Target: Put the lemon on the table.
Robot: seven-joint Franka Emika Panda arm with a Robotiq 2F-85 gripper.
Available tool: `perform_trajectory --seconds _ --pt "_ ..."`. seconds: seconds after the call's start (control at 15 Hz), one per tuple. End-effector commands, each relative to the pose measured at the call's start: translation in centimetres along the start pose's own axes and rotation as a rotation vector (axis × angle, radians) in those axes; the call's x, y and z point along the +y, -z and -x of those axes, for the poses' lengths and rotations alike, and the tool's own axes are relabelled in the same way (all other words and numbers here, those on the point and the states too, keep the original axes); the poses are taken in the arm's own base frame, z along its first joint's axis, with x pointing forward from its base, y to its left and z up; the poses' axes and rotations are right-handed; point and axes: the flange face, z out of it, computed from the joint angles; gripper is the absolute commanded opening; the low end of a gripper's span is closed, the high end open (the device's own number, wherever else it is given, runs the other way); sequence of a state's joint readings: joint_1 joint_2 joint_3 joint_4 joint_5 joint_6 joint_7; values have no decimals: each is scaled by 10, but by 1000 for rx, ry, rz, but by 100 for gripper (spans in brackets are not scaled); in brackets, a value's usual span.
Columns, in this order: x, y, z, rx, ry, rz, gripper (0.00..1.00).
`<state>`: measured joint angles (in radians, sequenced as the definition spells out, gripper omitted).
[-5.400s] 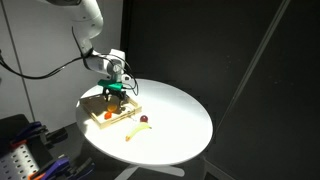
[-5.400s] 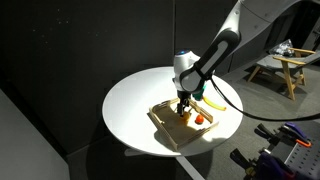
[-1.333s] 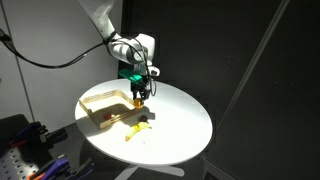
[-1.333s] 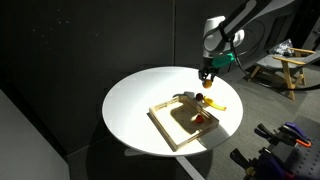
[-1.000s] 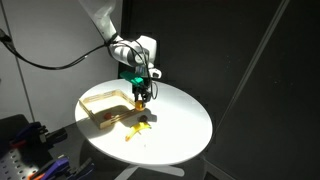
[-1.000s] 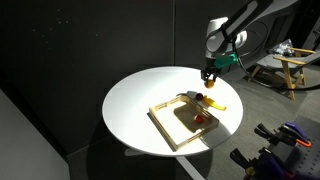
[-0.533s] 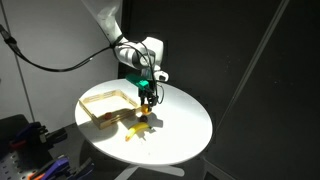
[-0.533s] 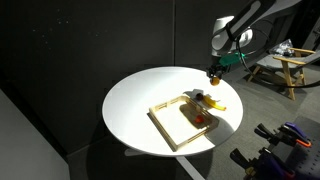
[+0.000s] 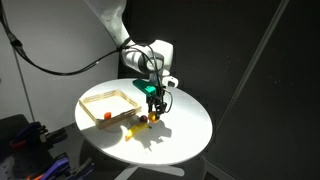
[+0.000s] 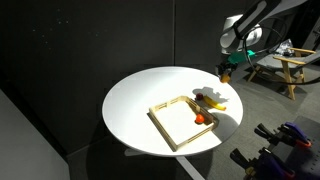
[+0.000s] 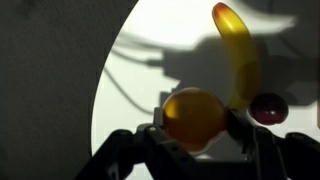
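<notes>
The gripper [image 11: 197,127] is clamped on the lemon [image 11: 190,110], its 2 fingers [image 11: 243,135] pressing the fruit's sides. The lemon hangs over the table [image 11: 135,85], just beside the banana [image 11: 236,55], which touches a dark-red fruit [image 11: 268,108].

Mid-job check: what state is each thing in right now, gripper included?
gripper: shut on the lemon, raised above the table.
lemon: gripped, in the air, not yet set down.
banana: lying on the table, outside the tray.
dark-red fruit: on the table, close beside the banana.
orange-red fruit: lying in the tray.
tray: flat on the table, only the orange-red fruit in it.
</notes>
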<state>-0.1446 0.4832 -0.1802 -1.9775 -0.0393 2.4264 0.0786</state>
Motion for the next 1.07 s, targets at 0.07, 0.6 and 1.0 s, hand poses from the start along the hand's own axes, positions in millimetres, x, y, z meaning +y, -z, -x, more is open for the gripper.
perform_trajectory --seconds 0.07,0.6,1.0 --pt "33 -4 6 -10 -48 2 40" --pt "45 -44 20 -74 -49 23 40" --pt "33 -73 20 -80 -9 11 40"
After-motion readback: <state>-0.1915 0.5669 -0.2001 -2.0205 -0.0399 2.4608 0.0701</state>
